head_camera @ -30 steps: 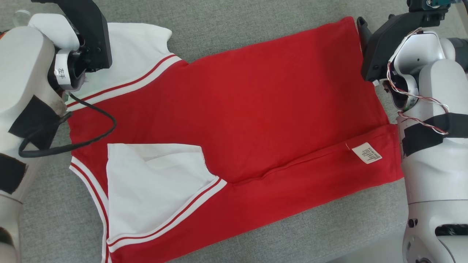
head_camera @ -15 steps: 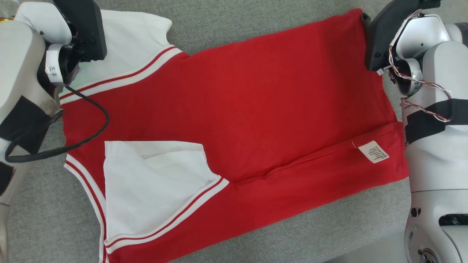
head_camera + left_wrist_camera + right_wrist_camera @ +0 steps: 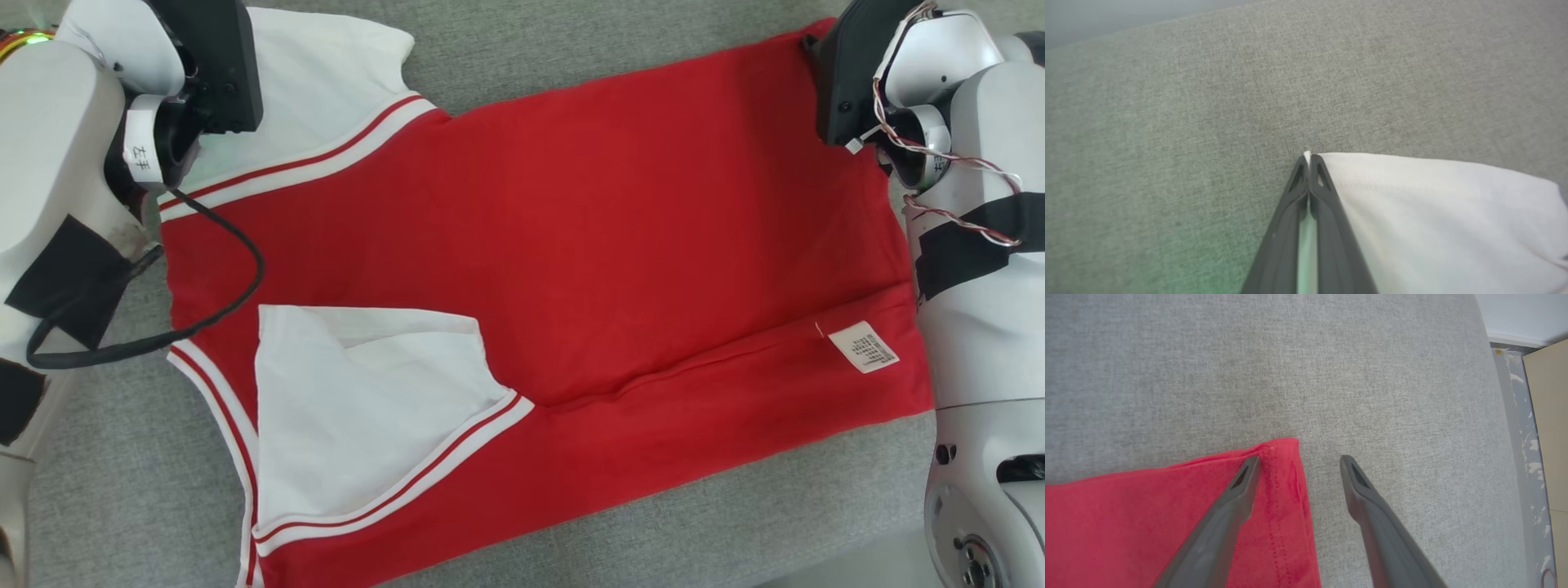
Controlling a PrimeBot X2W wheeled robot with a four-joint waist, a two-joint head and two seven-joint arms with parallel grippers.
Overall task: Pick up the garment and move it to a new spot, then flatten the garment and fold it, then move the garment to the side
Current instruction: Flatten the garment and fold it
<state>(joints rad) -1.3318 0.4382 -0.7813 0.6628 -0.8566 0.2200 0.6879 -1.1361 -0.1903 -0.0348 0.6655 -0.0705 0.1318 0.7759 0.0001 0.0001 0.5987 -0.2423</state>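
On upholstery point(image 3: 571, 49), garment point(image 3: 612, 245) crosswise, hem point(image 3: 886, 261) right

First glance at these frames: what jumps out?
A big red fabric garment with white sleeves and striped trim lies spread across the grey woven surface, with a white care label showing on its near right edge. The left gripper is shut on the corner of the far white sleeve. The right gripper is open over the far red hem corner, one finger above cloth and one above grey.

left gripper point(image 3: 1309, 158) pinched closed, right gripper point(image 3: 1300, 458) spread.
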